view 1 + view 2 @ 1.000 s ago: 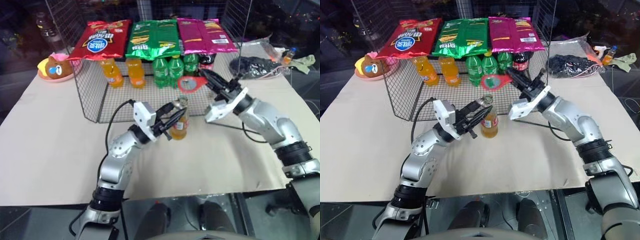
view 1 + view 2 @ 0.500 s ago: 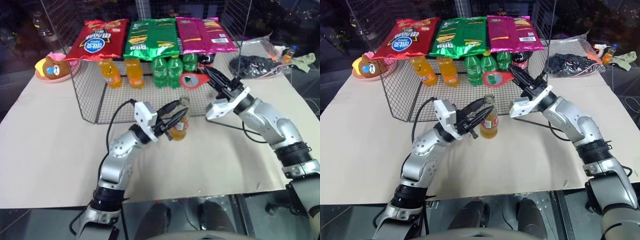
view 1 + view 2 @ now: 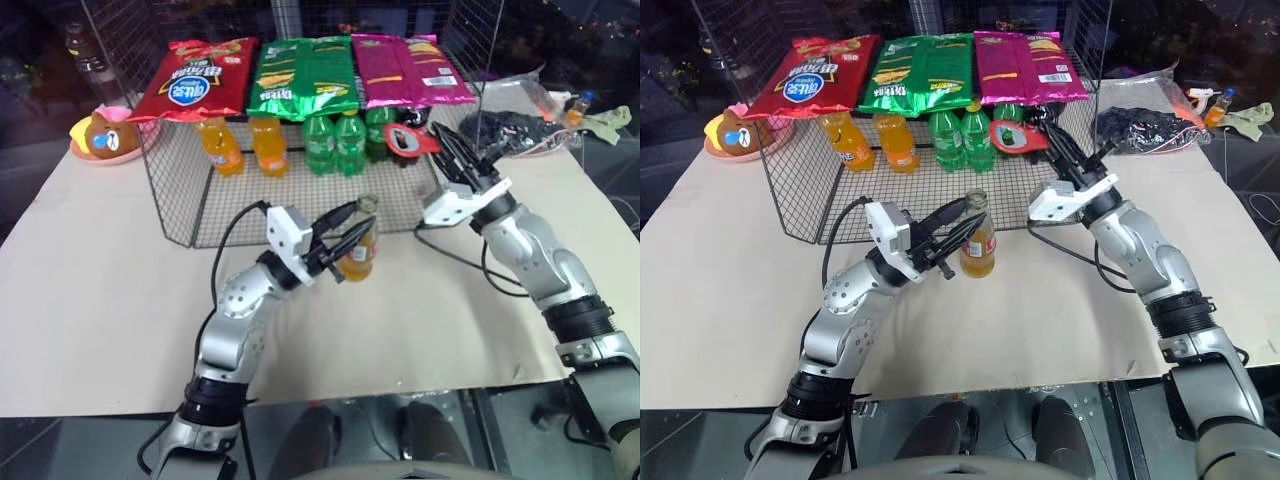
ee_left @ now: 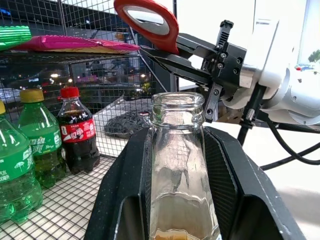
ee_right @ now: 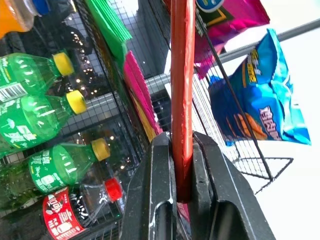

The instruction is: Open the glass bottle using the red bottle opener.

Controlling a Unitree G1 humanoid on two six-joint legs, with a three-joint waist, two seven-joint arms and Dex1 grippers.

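Red bottle opener (image 3: 410,139) lifted away, glass bottle (image 3: 359,252) mouth unobstructed

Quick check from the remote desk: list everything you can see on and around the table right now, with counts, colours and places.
glass bottle: 1, clear with orange drink, no cap on its mouth, upright between the left gripper's fingers
red bottle opener: 1, red, raised in the right gripper
wire rack: 1, dark mesh, back of table
snack bags: red, green, magenta, on the rack's top
orange soda bottles: 2, inside the rack
green bottles: 3, inside the rack
cola bottle: 1, dark, red cap, beside the green bottles
bear toy: 1, brown, far left
black bundle: 1, far right
left gripper: black
right gripper: black
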